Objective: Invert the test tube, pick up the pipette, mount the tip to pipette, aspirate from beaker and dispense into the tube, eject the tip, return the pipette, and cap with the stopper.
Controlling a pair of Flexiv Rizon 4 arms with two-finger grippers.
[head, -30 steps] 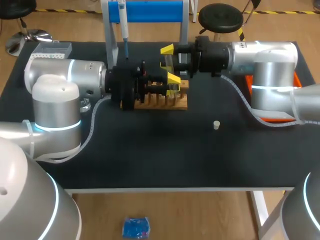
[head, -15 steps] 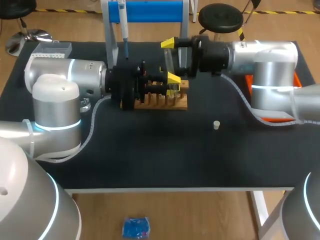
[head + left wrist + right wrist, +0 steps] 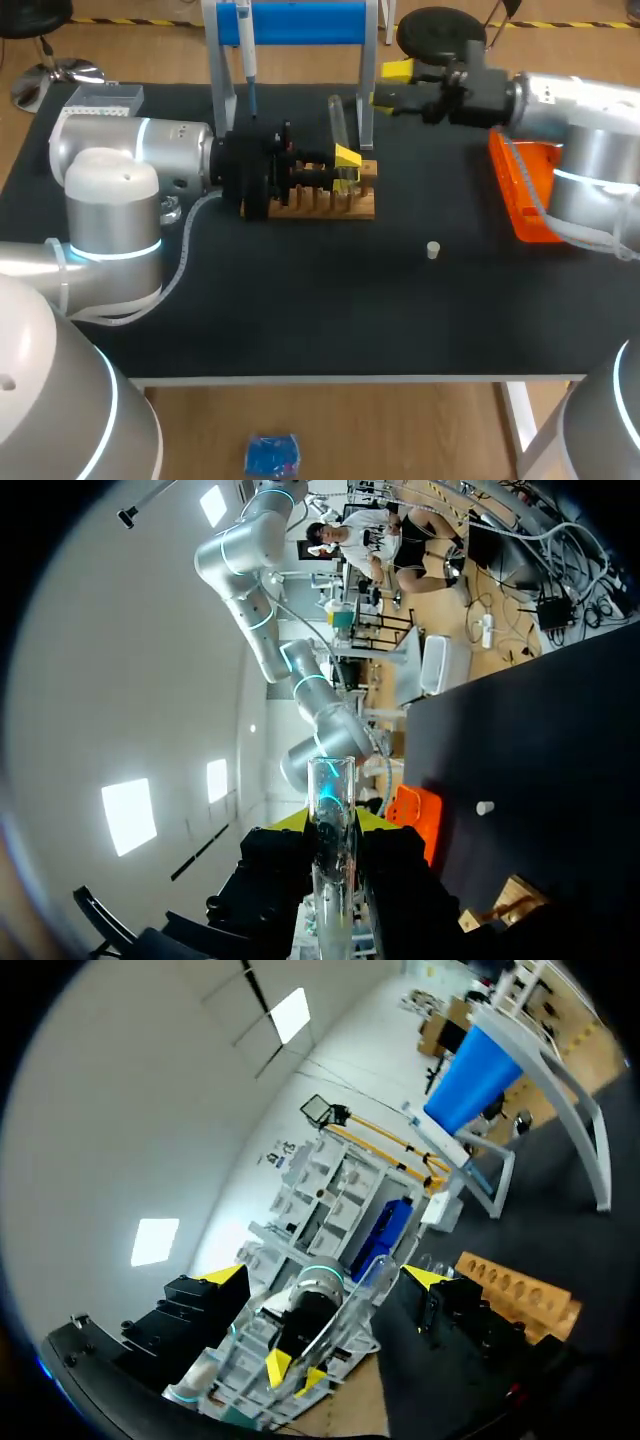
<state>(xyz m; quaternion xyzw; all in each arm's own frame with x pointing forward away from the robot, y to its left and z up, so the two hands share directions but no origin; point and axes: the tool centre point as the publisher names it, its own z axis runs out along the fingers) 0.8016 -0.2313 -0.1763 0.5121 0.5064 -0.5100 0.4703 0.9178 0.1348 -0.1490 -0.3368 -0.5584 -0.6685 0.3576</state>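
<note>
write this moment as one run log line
left gripper: shut on test tube, roughly level over rack | right gripper: open, empty, apart from tube | stopper: loose on table | pipette: hanging on stand

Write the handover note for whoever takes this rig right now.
Left gripper: shut on the test tube, held level over the wooden rack, open end toward the robot's body.
Right gripper: open, empty, beside the stand.
Pipette hangs on the stand; stopper lies loose on the table.
Done: tube passed to the left gripper.
Left: invert tube, take pipette, mount tip, aspirate, dispense, eject, return, cap.
</note>
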